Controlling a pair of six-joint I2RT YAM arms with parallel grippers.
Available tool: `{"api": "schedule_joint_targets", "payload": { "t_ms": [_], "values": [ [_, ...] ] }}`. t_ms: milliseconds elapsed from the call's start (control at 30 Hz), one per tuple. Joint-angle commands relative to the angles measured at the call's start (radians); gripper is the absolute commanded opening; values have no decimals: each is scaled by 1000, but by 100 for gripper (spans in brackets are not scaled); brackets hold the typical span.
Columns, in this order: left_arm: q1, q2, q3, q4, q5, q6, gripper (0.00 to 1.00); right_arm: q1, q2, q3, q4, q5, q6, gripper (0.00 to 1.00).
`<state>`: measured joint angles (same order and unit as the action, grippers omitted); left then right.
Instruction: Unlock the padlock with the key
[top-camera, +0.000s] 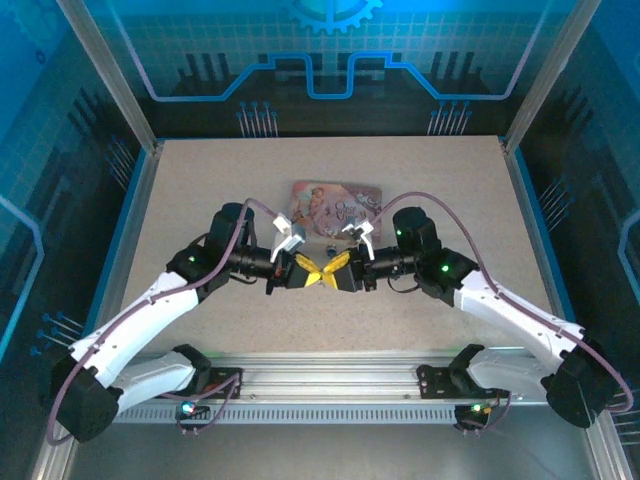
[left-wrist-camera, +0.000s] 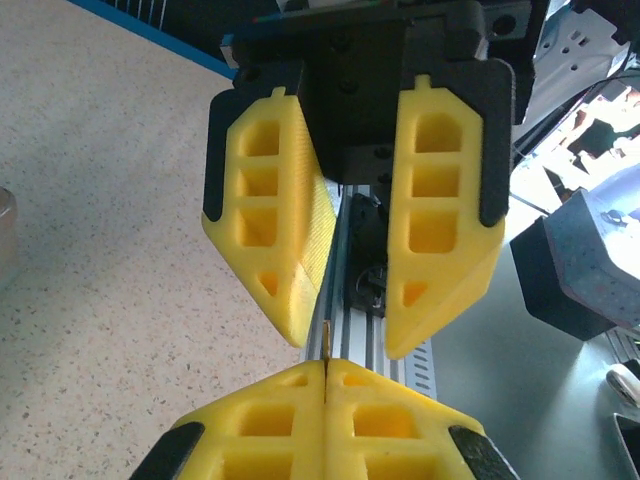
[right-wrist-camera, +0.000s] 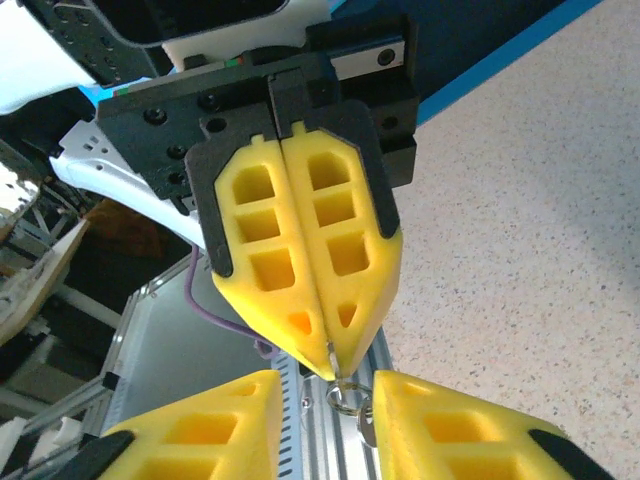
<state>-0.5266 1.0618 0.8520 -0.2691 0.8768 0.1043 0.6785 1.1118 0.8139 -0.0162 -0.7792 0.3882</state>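
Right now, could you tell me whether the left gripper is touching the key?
Touching. The right wrist view shows the left gripper shut on the key, whose ring dangles just below.

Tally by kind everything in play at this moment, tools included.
Tools: 2, left tool shut, right tool open
Key: 1, pinched in the left tool
Key ring: 1, hanging below it
Hanging silvery piece, maybe a second key: 1
Pink tin: 1
Dark speck by the tin, likely the padlock: 1
Total: 7
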Motion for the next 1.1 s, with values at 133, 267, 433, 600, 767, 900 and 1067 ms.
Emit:
{"api": "schedule_joint_targets", "payload": {
  "t_ms": [133, 267, 433, 600, 767, 900, 1067],
  "values": [
    [-6, 19, 39, -53, 50, 32, 0, 7, 13, 51, 36, -6, 45, 22],
    [-6, 24, 43, -53, 55, 34, 0, 7, 32, 54, 48, -4, 55, 19],
    [-6, 21, 44, -54, 65, 37, 0, 12, 60, 59, 57, -9, 56, 18],
    [-6, 13, 43, -56, 62, 37, 0, 18, 80, 60, 58, -19, 51, 14],
    [-6, 3, 43, -46, 48, 28, 0, 19, 80, 60, 44, -14, 35, 0],
    [-6, -14, 23, 12, -22, -24, 0, 17, 54, 40, 54, 61, 39, 0],
    [-6, -38, -25, 125, -74, -116, 18, 3, 22, -21, 182, 142, 125, 0]
  ]
}}
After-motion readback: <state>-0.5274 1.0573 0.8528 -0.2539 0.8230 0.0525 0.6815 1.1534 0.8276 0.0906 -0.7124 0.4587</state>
